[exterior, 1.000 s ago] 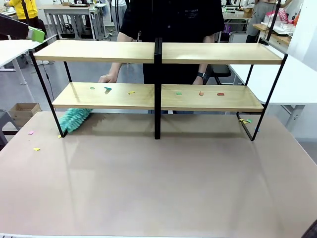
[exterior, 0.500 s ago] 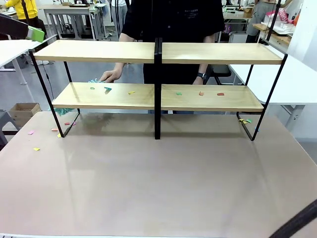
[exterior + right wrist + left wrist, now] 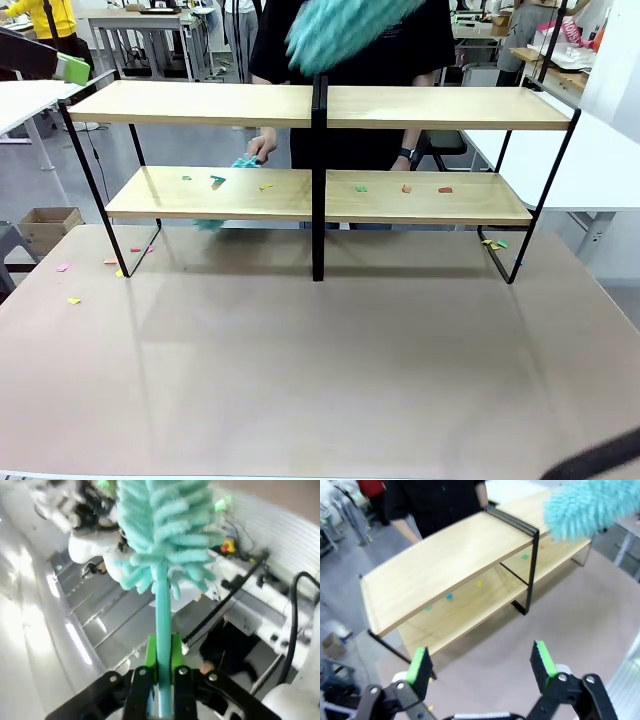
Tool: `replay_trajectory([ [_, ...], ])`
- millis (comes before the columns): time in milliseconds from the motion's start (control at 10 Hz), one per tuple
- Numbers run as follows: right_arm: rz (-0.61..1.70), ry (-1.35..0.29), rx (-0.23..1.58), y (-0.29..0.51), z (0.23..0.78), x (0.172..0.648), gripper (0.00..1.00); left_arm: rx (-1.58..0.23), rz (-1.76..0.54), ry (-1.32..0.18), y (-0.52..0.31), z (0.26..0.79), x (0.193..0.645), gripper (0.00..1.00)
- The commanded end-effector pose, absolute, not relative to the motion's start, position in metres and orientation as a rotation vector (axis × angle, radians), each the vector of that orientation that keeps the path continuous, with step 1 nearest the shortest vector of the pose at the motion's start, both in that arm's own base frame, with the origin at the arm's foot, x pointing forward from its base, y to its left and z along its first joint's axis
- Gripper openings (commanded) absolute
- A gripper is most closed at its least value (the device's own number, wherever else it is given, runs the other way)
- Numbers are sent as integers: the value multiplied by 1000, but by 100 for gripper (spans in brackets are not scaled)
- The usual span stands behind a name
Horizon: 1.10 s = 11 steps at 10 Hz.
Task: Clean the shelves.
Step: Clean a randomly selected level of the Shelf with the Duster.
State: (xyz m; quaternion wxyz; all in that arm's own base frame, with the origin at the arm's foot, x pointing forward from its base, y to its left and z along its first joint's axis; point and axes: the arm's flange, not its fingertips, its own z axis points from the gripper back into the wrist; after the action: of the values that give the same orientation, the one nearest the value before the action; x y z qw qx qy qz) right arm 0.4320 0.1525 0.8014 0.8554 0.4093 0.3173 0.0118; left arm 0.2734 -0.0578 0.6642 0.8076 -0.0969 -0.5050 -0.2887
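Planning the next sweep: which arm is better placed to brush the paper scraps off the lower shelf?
Right. The right gripper is shut on the teal duster, its head up by the shelves; the left gripper is open and empty.

bright, even indoor light. soft sheen on the table (image 3: 320, 380), faint shadow under the shelves (image 3: 200, 105). the teal duster (image 3: 340, 30) smears with motion blur; wrist views are soft and bowed at the edges.
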Motion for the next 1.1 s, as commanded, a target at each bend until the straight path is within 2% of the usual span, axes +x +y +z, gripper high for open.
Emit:
replay_trajectory([
  [0, 47, 799, 841, 8, 576, 141, 12, -216, -627, -1081, -56, 663, 274, 100],
  [100, 14, 741, 839, 2, 571, 138, 12, -216, -627, -1081, -56, 663, 274, 100],
  [300, 14, 406, 790, -10, 574, 143, 12, -216, -627, -1081, -56, 663, 274, 100],
  [400, 158, 342, 779, -11, 574, 145, 12, -216, -627, -1081, -56, 663, 274, 100],
  [600, 311, 312, 758, -11, 571, 155, 12, -216, -627, -1081, -56, 663, 274, 100],
  [700, 205, 430, 784, 31, 634, 238, 12, -216, -627, -1081, -56, 663, 274, 100],
  [1000, 205, 430, 784, 31, 634, 238, 12, -216, -627, -1081, -56, 663, 274, 100],
])
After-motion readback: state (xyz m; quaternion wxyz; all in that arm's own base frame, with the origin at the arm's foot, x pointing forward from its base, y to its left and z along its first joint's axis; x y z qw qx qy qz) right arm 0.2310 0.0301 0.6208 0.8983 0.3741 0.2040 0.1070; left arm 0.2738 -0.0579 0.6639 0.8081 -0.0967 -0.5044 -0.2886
